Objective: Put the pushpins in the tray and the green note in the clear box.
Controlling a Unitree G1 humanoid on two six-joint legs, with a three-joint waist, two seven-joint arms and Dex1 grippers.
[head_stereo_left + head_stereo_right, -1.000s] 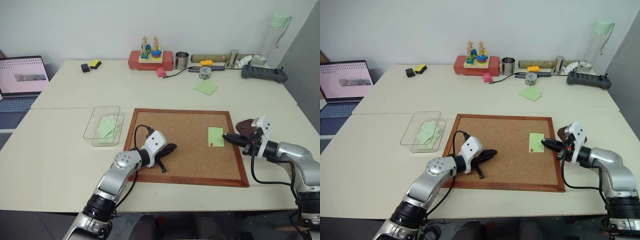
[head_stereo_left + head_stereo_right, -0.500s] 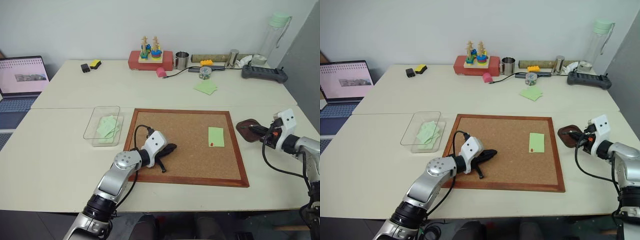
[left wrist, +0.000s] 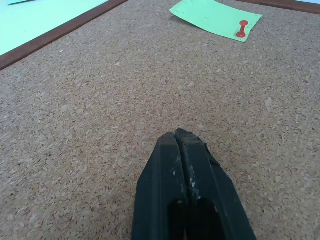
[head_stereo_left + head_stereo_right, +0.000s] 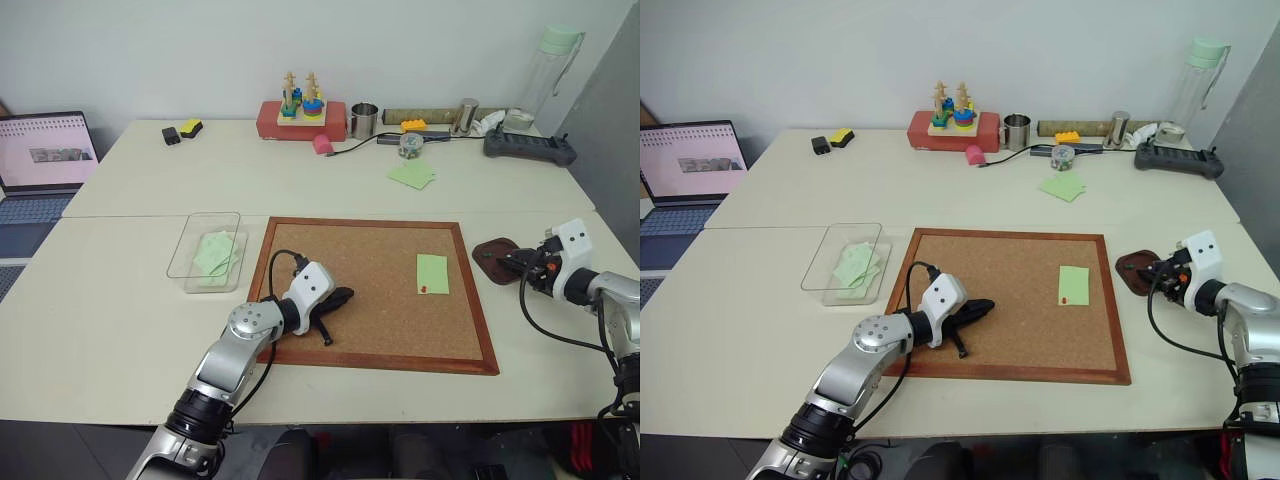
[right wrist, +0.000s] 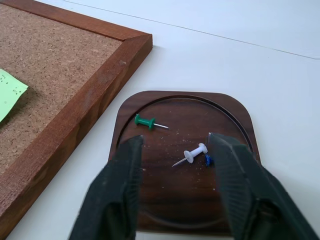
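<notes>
- A large cork board (image 4: pixel 375 292) in a wooden frame lies flat on a pale table (image 4: pixel 120 330), in front of the robot.
- The green note (image 4: pixel 432 273) lies on the board's right part, pinned near its lower edge by one red pushpin (image 3: pixel 242 29).
- The tray (image 5: pixel 185 155) sits on the table just beside the board's right frame, without touching it.
- Inside the tray lie a green pushpin (image 5: pixel 145 121), a white pushpin (image 5: pixel 192 154) and a blue pushpin (image 5: pixel 208 160); the blue one is partly hidden behind a finger.
- The right gripper (image 5: pixel 175 145) hovers over the tray, its two black fingers spread apart with nothing between them.
- The left gripper (image 3: pixel 185 147) rests low over the bare cork at the board's left side, its fingers pressed together and empty.
- The clear box (image 4: pixel 206 250) stands left of the board, apart from it, with pale green sheets inside.
- Along the table's far edge stand a red stacking toy (image 4: pixel 301 118), a metal cup (image 4: pixel 363 120), a water bottle (image 4: pixel 545 75) and a loose pile of green sheets (image 4: pixel 412 175).
- A laptop (image 4: pixel 45 160), cut off by the picture's left edge, sits to the far left.
</notes>
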